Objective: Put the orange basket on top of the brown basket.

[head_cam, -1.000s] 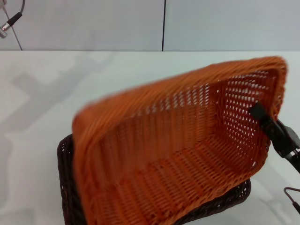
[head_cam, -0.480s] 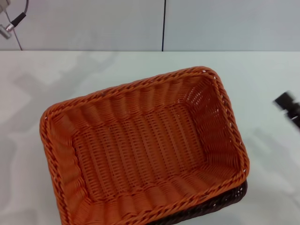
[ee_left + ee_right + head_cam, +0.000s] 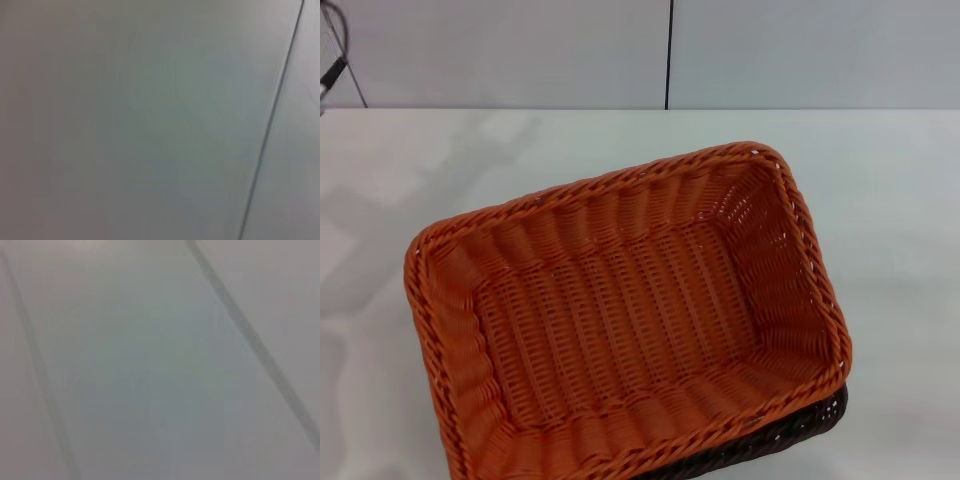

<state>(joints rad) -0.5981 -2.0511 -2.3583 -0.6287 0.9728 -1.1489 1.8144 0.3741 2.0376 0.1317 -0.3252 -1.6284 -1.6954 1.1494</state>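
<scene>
Both arms out of the work area

In the head view neither gripper nor any arm link can be seen. Only a thin dark cable [image 3: 332, 72] shows at the far left edge, and whether it belongs to the left arm cannot be told. The left wrist and right wrist views show only a plain pale surface with thin dark lines, with no fingers in sight.

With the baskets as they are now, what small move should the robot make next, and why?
Probably none on the baskets: keep both arms clear and stop. The orange basket sits upright, nested on the brown basket, of which only a dark edge shows at the near right corner. No gripper appears in the head view, and the wrist views show only a plain surface, so the stacking looks done.
</scene>
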